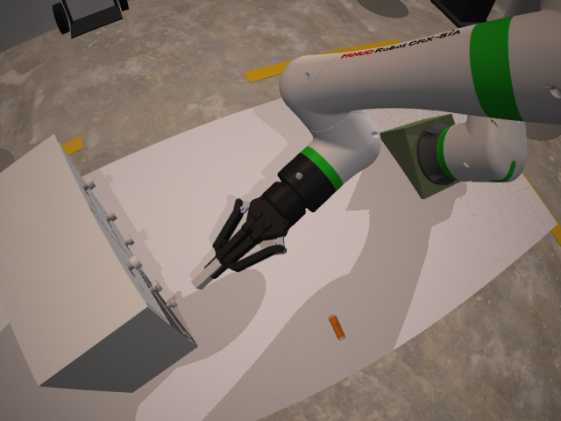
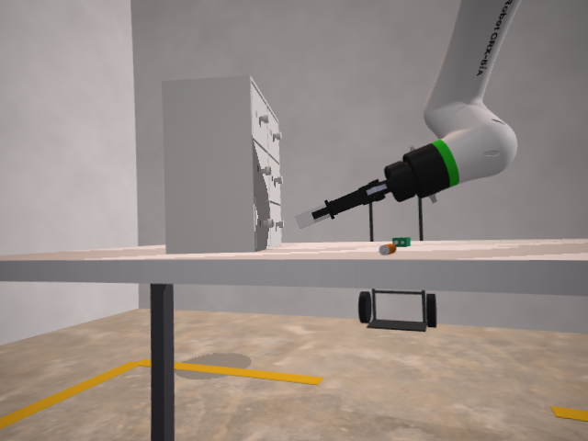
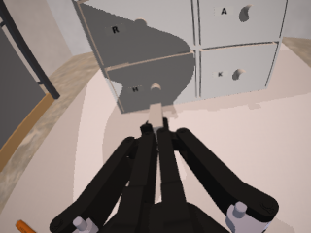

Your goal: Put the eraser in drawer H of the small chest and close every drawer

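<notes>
The small white chest (image 1: 76,253) stands at the table's left end; it also shows in the exterior view (image 2: 213,165) and the wrist view (image 3: 189,26). Its drawer fronts all look flush. Drawer H (image 3: 152,84) is the lower left one in the wrist view, in the gripper's shadow. My gripper (image 1: 204,281) (image 2: 303,219) (image 3: 156,112) is shut, with the pale eraser held between its fingertips. It hovers a short way in front of the chest, above the table, and points at drawer H. The eraser shows in every view.
An orange battery (image 1: 337,327) lies on the table towards the front right, also seen in the other views (image 2: 388,248) (image 3: 27,231). A small green block (image 2: 401,242) lies farther back. The arm's olive base mount (image 1: 419,153) is at the table's right.
</notes>
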You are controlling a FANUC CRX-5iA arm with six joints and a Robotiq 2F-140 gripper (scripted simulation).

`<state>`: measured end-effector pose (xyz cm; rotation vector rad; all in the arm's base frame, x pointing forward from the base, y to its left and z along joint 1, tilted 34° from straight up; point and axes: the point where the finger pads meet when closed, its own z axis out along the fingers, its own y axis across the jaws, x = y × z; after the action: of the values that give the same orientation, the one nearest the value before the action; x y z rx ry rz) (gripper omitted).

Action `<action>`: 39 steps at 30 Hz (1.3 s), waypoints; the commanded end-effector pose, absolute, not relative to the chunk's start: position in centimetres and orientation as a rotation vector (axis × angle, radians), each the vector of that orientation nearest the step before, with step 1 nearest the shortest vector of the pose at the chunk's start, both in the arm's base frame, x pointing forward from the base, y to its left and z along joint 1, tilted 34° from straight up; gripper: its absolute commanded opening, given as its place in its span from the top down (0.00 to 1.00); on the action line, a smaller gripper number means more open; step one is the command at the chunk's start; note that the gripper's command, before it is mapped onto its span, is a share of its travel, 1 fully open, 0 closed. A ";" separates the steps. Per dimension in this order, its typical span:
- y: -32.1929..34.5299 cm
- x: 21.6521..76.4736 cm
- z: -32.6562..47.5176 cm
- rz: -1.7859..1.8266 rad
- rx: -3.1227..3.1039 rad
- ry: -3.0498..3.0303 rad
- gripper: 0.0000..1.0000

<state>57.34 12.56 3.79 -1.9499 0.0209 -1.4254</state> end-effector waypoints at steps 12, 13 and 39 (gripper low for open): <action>7.4 54.6 8.8 -1.426 -1.950 0.021 1.00; 6.8 54.2 9.4 -1.426 -1.950 0.021 1.00; 4.8 53.0 11.3 -1.372 -1.987 -0.004 1.00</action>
<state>53.05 4.91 11.25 -1.9807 0.0001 -1.3827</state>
